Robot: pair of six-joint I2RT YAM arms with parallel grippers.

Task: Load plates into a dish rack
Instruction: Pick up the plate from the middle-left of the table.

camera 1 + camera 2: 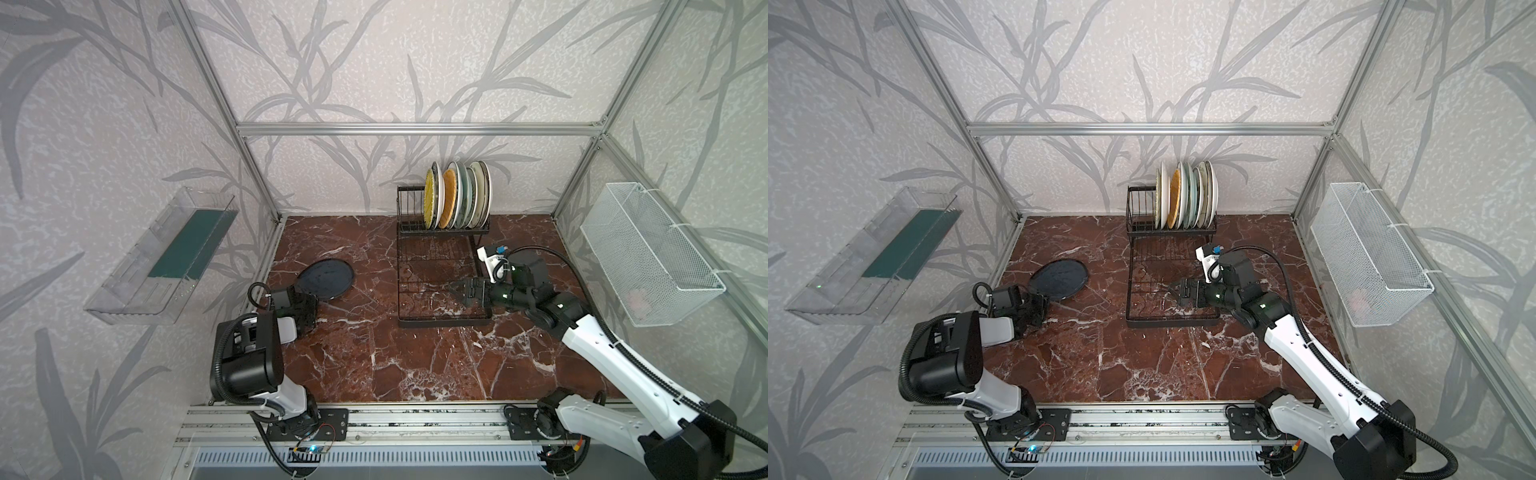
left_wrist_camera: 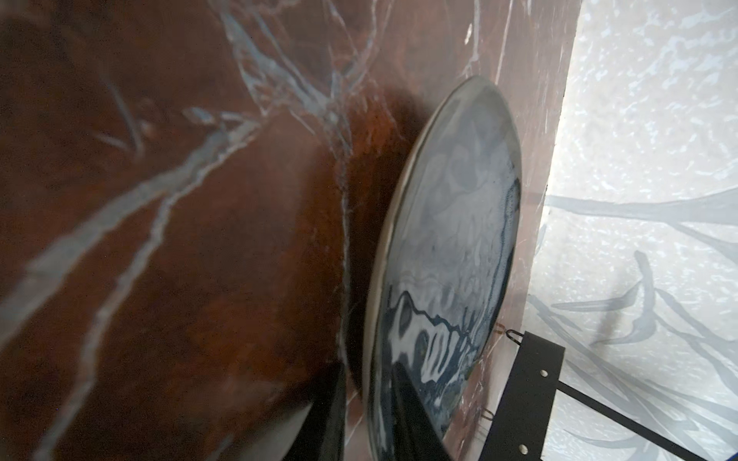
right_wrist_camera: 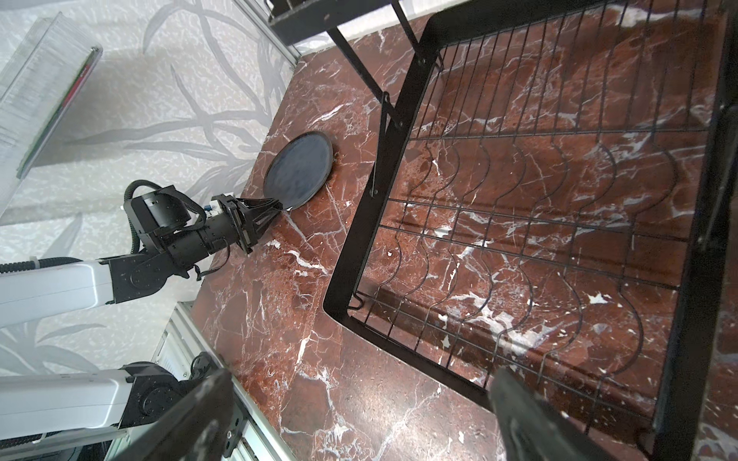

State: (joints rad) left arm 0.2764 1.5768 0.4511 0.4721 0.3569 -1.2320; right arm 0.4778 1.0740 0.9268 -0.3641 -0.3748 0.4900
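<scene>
A black plate (image 1: 326, 279) (image 1: 1059, 279) (image 3: 297, 171) lies flat on the marble table, left of the dish rack (image 1: 442, 322) (image 1: 1173, 322) (image 3: 399, 159). My left gripper (image 1: 308, 300) (image 1: 1040, 301) (image 3: 275, 207) is at the plate's near edge. In the left wrist view its jaws (image 2: 367, 387) straddle the rim of the plate (image 2: 459, 239), slightly apart, with a gap beside one finger. Several plates (image 1: 457, 195) (image 1: 1185, 195) stand upright in the rack's slots. My right gripper (image 1: 452, 286) (image 1: 1172, 286) (image 3: 359, 415) hovers wide open and empty over the rack's flat grid base.
A clear plastic bin (image 1: 162, 257) hangs on the left wall and a white mesh basket (image 1: 648, 253) on the right wall. An aluminium rail (image 1: 374, 419) runs along the table's front edge. The rack's left slots (image 1: 409, 208) hold nothing.
</scene>
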